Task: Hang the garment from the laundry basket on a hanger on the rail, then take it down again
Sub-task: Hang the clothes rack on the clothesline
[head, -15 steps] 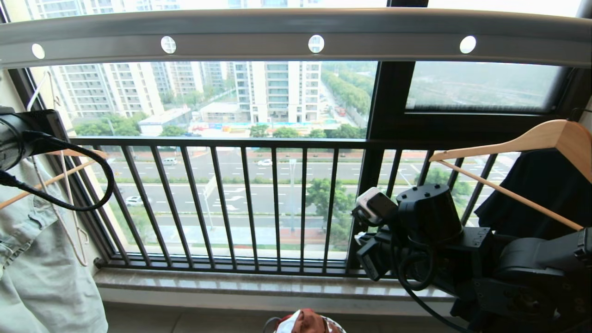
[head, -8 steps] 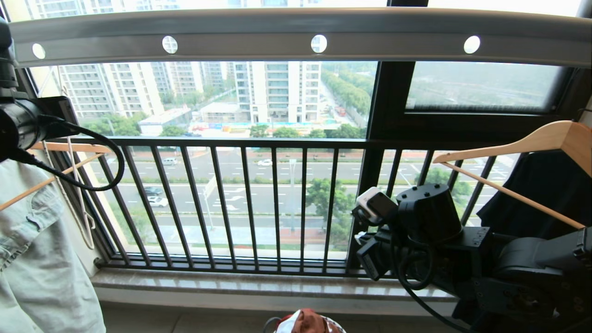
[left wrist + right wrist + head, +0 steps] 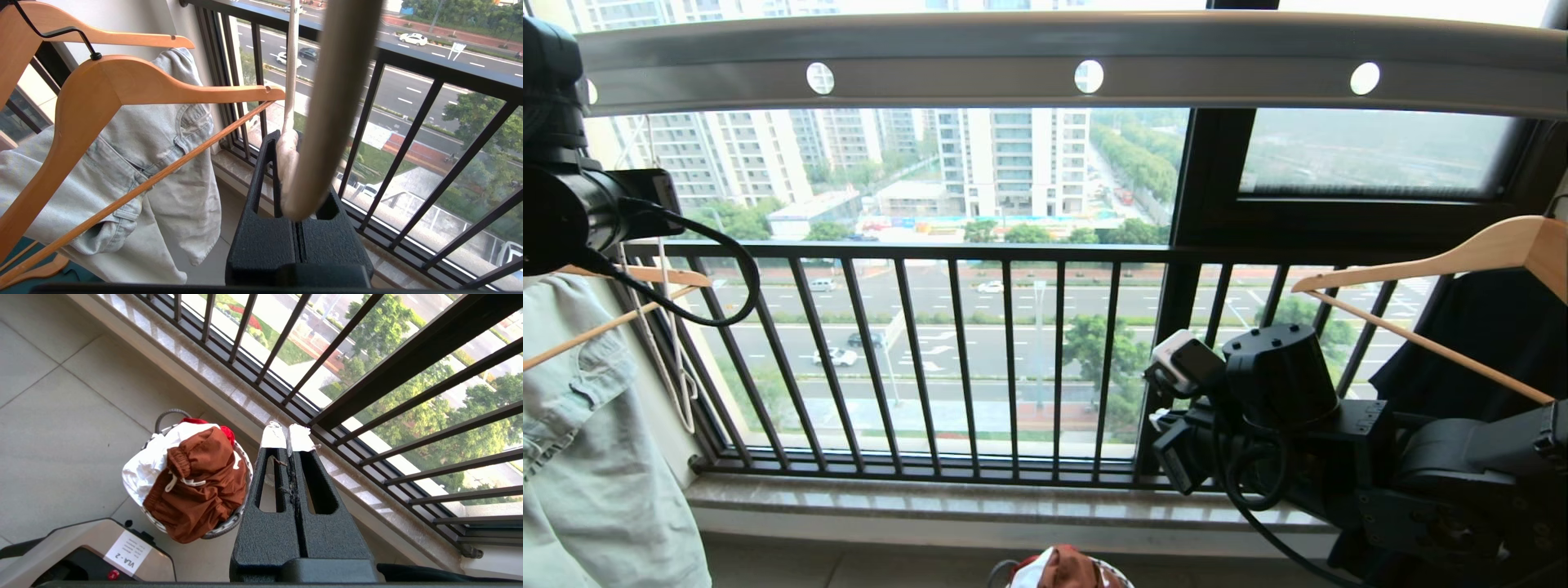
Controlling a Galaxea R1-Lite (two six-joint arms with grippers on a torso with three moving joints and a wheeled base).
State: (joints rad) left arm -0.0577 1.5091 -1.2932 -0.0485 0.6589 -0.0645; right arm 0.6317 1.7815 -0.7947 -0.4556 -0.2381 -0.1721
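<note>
Holding the hanger (image 3: pixel 288 163) in my left gripper (image 3: pixel 292 179), jaws clamped on its cream wire just below the hook, up near the left end of the rail (image 3: pixel 1045 57). In the head view only the left arm's wrist shows at that end, with the thin wire loop dangling below it beside the wooden hangers (image 3: pixel 122 85) and the pale denim garment (image 3: pixel 155 163). My right gripper (image 3: pixel 288 439) sits low by the window railing (image 3: pixel 980 359), jaws pressed together on nothing, parked. The garment (image 3: pixel 200 486) has already been taken down: it lies bunched on top in the laundry basket (image 3: pixel 235 522), on the floor beside the sill, over a white cloth (image 3: pixel 143 469). I judge the step is hooking the hanger onto the rail. To do it well I keep the clamp firm, seat the hook fully before letting go, and steer off the wooden hangers so nothing snags.
</note>
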